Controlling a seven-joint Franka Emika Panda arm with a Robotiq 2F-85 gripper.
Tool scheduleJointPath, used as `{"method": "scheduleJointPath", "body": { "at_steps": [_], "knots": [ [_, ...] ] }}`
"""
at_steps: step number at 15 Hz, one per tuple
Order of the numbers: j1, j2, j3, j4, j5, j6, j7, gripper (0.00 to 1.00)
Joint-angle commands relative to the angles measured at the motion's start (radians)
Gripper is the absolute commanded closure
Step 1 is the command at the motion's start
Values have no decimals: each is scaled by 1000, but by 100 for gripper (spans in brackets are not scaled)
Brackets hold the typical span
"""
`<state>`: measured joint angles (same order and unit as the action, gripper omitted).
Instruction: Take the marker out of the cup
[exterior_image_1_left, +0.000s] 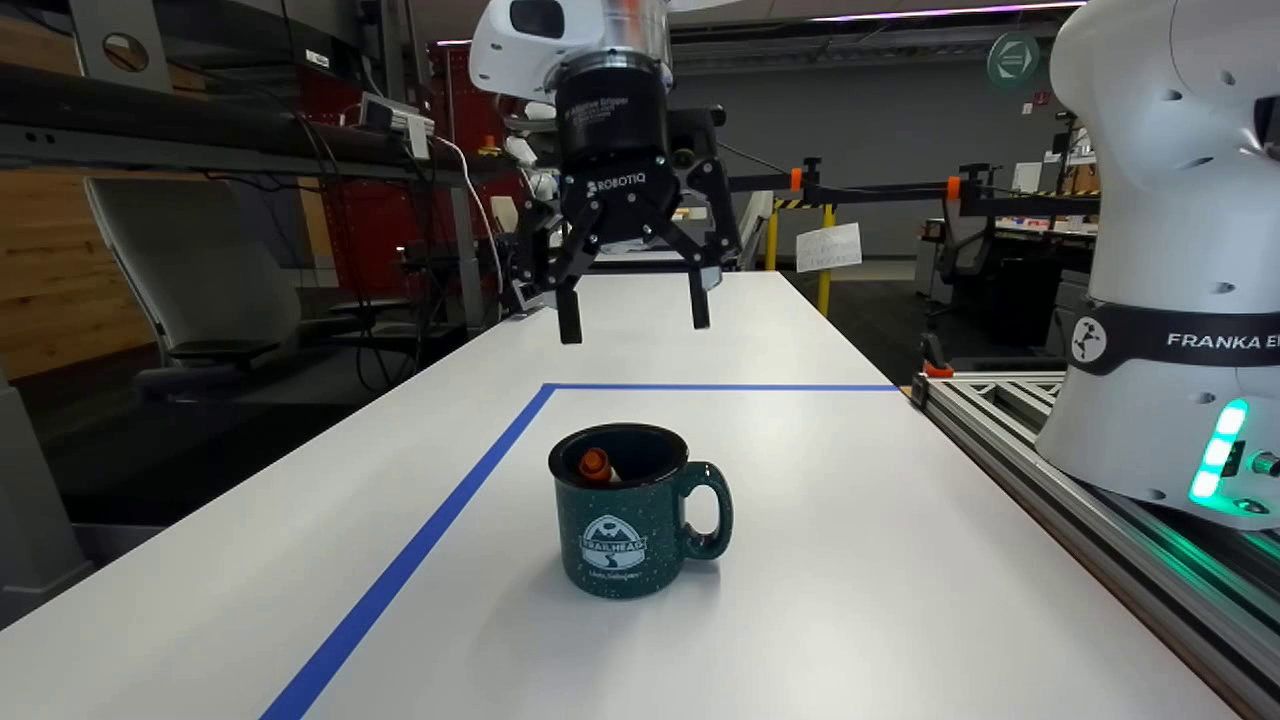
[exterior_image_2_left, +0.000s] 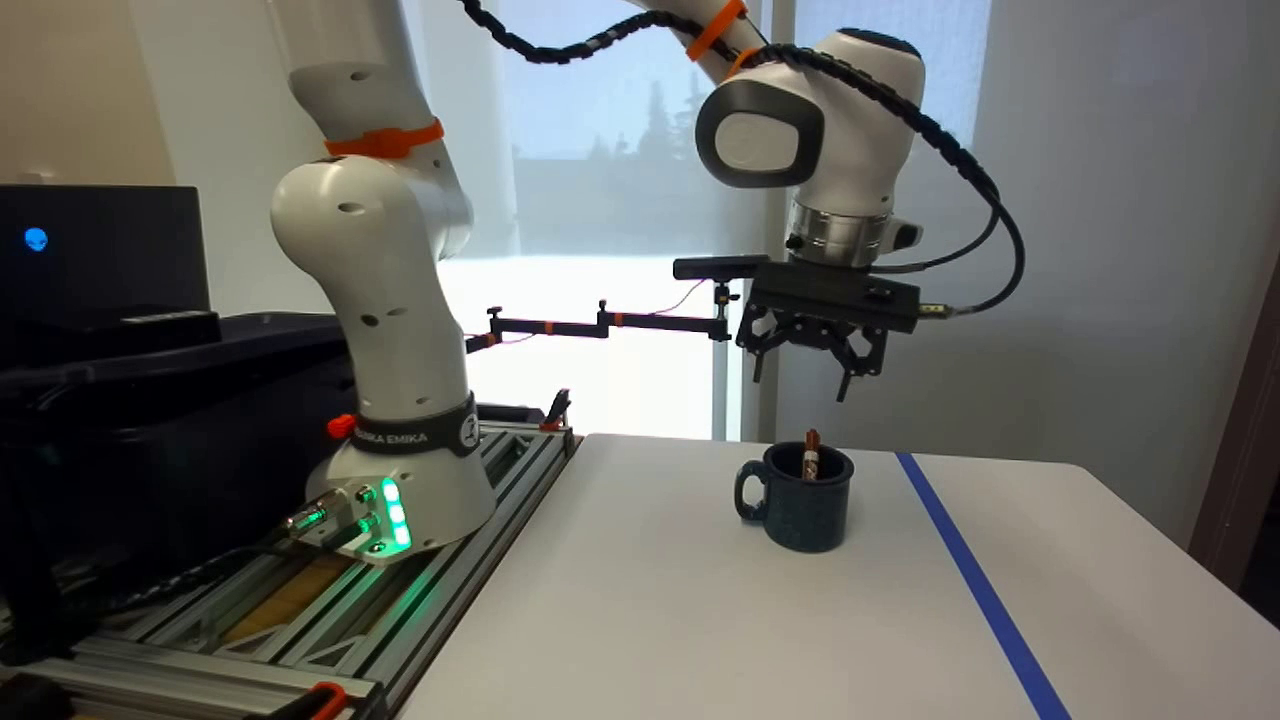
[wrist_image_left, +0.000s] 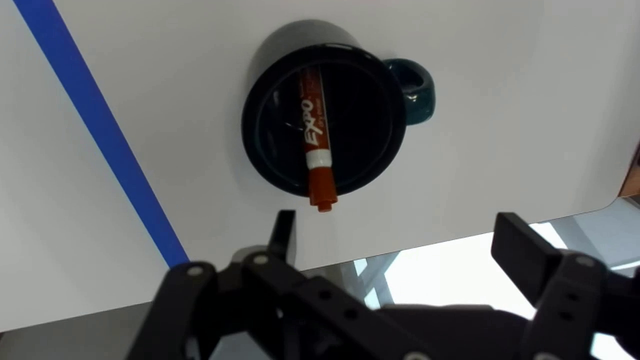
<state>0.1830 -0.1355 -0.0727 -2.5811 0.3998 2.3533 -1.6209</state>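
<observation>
Marker (wrist_image_left: 316, 135) in cup (exterior_image_1_left: 622, 535), hand (exterior_image_1_left: 636, 332) above

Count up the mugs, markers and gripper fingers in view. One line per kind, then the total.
1 mug, dark teal, upright, with a pale emblem
1 marker, orange-red, leaning inside the mug
2 fingers, black, spread apart
Total: 4

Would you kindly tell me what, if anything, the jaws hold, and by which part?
Nothing is held: the jaws stand open; the slim red-orange marker leans in the squat dark teal ceramic mug.
</observation>
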Motion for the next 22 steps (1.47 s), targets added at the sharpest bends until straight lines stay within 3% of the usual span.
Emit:
{"method": "scheduleJointPath", "body": {
  "at_steps": [1, 10, 14, 16, 20, 22],
  "knots": [
    [-31, 12, 8, -12, 59, -2, -135, 0],
    [-70, 80, 41, -34, 124, 58, -267, 1],
    [-74, 84, 59, -31, 202, 77, -304, 22],
    [-79, 88, 65, -31, 225, 97, -307, 23],
    [-90, 95, 66, -29, 257, 121, -318, 48],
    [-96, 102, 66, -29, 268, 124, -329, 44]
  ]
}}
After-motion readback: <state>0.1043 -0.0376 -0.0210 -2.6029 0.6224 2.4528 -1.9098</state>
